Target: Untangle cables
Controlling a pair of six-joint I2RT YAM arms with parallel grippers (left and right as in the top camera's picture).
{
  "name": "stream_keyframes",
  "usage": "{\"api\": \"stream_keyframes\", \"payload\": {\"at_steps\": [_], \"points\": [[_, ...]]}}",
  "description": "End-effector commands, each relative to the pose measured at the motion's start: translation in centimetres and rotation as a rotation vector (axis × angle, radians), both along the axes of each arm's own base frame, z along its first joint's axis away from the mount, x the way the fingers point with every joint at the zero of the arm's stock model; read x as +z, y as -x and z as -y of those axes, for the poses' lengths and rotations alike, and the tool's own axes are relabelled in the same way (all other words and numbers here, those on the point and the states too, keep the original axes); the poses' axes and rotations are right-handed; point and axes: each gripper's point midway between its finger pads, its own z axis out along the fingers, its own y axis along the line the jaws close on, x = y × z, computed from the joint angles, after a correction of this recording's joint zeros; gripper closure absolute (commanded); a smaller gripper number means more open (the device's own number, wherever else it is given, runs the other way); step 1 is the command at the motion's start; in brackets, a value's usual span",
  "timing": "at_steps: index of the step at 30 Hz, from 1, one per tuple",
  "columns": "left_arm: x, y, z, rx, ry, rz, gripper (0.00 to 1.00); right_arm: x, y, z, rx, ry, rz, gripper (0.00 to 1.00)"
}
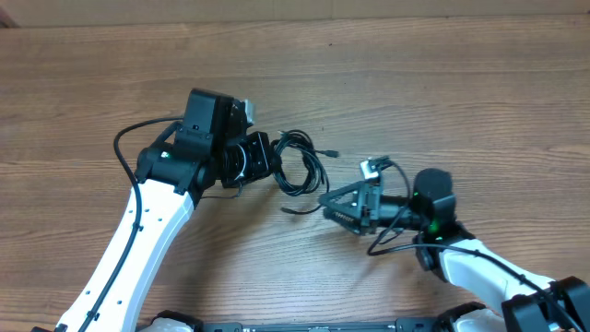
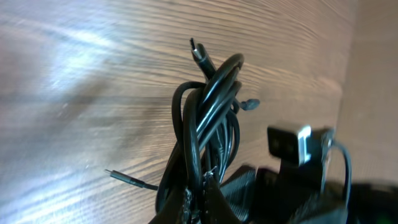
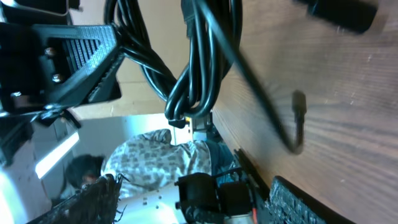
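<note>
The cables (image 1: 300,166) are a tangled bundle of thin black loops in the middle of the table. My left gripper (image 1: 269,159) is shut on the bundle's left side. In the left wrist view the cables (image 2: 205,118) rise from the pinched jaws of the left gripper (image 2: 202,199), and plugs stick out at the top (image 2: 198,50) and lower left (image 2: 118,176). My right gripper (image 1: 330,205) stands open just right of the bundle, turned on its side with nothing between its fingers. In the right wrist view the cables (image 3: 199,68) hang ahead of the spread fingers (image 3: 298,199).
A loose cable end (image 1: 293,210) hangs in the air just in front of the right gripper. Another plug (image 1: 332,152) points right from the bundle. The two arms are close together near the table's front half.
</note>
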Motion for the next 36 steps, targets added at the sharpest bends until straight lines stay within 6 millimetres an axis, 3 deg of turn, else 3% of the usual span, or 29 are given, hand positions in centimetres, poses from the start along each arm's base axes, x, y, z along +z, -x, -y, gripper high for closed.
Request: {"api": "stream_keyframes", "payload": {"at_steps": [1, 9, 16, 18, 28, 30, 31, 33, 35, 36], "points": [[0.0, -0.3, -1.2, 0.173, -0.005, -0.082, 0.96, 0.4, -1.2, -1.3, -0.112, -0.002, -0.109, 0.25], [-0.9, 1.3, -1.0, 0.204, -0.027, -0.173, 0.96, -0.3, -2.1, -2.5, -0.271, -0.031, -0.346, 0.27], [-1.3, 2.3, 0.5, 0.228, -0.068, -0.186, 0.96, -0.7, -2.1, -3.6, -0.343, -0.018, -0.345, 0.35], [-1.4, 2.6, 0.9, 0.214, -0.083, -0.178, 0.96, -0.8, -2.3, -3.5, -0.365, -0.018, -0.351, 0.42], [-1.7, 3.0, 1.1, 0.206, -0.145, -0.146, 0.96, -1.5, -2.1, -3.4, -0.38, -0.014, -0.429, 0.96], [-1.8, 2.7, 0.7, 0.221, -0.164, -0.132, 0.96, -2.0, -1.9, -3.4, -0.376, 0.004, -0.448, 0.96], [-1.8, 2.6, 0.5, 0.227, -0.174, -0.126, 0.92, -2.2, -1.8, -3.4, -0.375, 0.01, -0.448, 0.96], [-1.9, 2.3, 0.1, 0.197, -0.21, -0.086, 0.73, -2.4, -1.8, -3.3, -0.371, 0.029, -0.421, 0.96], [-1.8, 1.5, -0.5, 0.14, -0.272, -0.007, 0.38, -2.7, -1.7, -3.2, -0.369, 0.046, -0.414, 0.96], [-1.7, 1.1, -1.0, 0.112, -0.308, 0.031, 0.14, -3.1, -1.6, -3.2, -0.37, 0.057, -0.425, 0.96]]}}
